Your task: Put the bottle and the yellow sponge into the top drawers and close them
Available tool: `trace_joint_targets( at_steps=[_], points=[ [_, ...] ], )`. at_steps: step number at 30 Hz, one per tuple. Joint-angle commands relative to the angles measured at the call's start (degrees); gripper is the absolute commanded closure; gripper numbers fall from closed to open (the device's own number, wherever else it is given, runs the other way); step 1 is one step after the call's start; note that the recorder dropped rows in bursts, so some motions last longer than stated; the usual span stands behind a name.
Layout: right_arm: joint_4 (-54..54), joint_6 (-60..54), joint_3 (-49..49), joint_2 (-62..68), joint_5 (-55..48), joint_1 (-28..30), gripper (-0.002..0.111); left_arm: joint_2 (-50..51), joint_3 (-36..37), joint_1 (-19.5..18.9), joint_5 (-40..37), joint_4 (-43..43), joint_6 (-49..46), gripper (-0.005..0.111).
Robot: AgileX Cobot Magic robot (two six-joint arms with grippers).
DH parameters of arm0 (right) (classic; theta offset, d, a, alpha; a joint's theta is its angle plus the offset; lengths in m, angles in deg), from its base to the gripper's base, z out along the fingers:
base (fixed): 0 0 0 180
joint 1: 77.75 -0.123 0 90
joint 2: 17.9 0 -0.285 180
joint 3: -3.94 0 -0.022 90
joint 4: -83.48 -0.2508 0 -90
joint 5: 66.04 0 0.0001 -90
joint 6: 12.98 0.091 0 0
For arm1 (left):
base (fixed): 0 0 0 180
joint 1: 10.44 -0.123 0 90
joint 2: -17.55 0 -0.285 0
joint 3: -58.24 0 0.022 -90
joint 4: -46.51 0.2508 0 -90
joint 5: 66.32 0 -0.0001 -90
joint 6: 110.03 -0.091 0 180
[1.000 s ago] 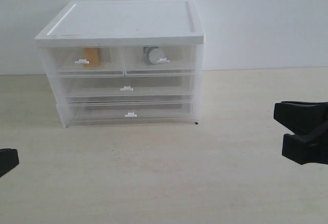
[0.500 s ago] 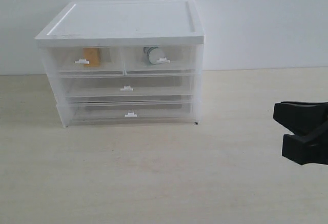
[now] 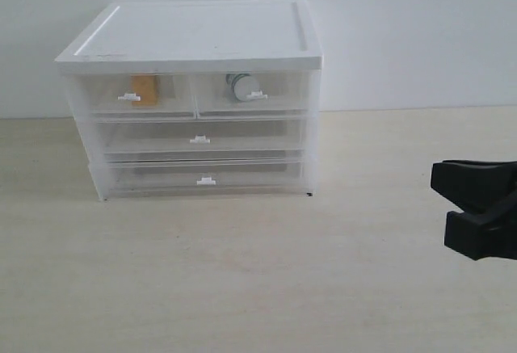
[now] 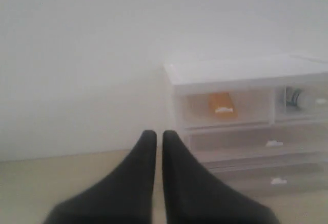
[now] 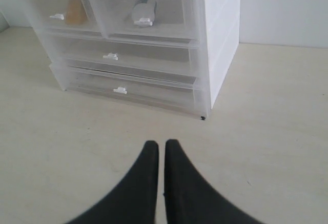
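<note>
Our left gripper (image 4: 155, 137) and right gripper (image 5: 158, 144) both have their jaws pressed together, holding nothing, and hang well apart from the cabinet (image 3: 194, 38). Its two top drawers (image 3: 279, 94) sit pushed in. We see the sponge (image 3: 145, 89) inside the left one and the bottle (image 3: 239, 86) inside the right. Two wide lower drawers (image 3: 242, 135) lie beneath. Only tabletop (image 3: 242, 272) lies between the grippers and the cabinet front.

Beige table (image 3: 242, 288), white wall (image 3: 404, 30), white-topped cabinet (image 3: 202, 34)
</note>
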Motion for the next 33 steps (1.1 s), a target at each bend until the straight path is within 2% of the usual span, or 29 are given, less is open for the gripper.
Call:
trace_joint_targets(
  at_steps=[1, 3, 5, 7, 8, 11, 12, 23, 25, 28, 29, 33],
  points=[
    [0.13, -0.18, -0.15, -0.15, -0.07, -0.04, 0.108, -0.17, 4.17, -0.18, 2.91, -0.18, 1.82, 0.103],
    [0.13, -0.18, -0.15, -0.15, -0.07, -0.04, 0.108, -0.17, 4.17, -0.18, 3.05, -1.7, 4.45, 0.103],
    [0.13, -0.18, -0.15, -0.15, -0.07, -0.04, 0.108, -0.17, 4.17, -0.18, 1.4, 3.09, 11.65, 0.103],
    [0.13, -0.18, -0.15, -0.15, -0.07, -0.04, 0.108, -0.17, 4.17, -0.18, -0.8, 15.45, 23.2, 0.103],
    [0.13, -0.18, -0.15, -0.15, -0.07, -0.04, 0.108, -0.17, 4.17, -0.18, -4.12, 25.58, 32.48, 0.103],
    [0.13, -0.18, -0.15, -0.15, -0.07, -0.04, 0.108, -0.17, 4.17, -0.18, -11.38, 34.99, 41.6, 0.103],
    [0.13, -0.18, -0.15, -0.15, -0.07, -0.04, 0.108, -0.17, 4.17, -0.18, -14.53, 36.31, 42.17, 0.103],
    [0.13, -0.18, -0.15, -0.15, -0.07, -0.04, 0.108, -0.17, 4.17, -0.18, -14.75, 36.31, 42.52, 0.103],
    [0.13, -0.18, -0.15, -0.15, -0.07, -0.04, 0.108, -0.17, 4.17, -0.18, -13.97, 38.91, 42.52, 0.103],
    [0.13, -0.18, -0.15, -0.15, -0.07, -0.04, 0.108, -0.17, 4.17, -0.18, -13.06, 52.9, 42.52, 0.103],
    [0.13, -0.18, -0.15, -0.15, -0.07, -0.04, 0.108, -0.17, 4.17, -0.18, -13.06, 54.12, 42.52, 0.103],
    [0.13, -0.18, -0.15, -0.15, -0.07, -0.04, 0.108, -0.17, 4.17, -0.18, -13.31, 44.65, 42.52, 0.103]
  ],
)
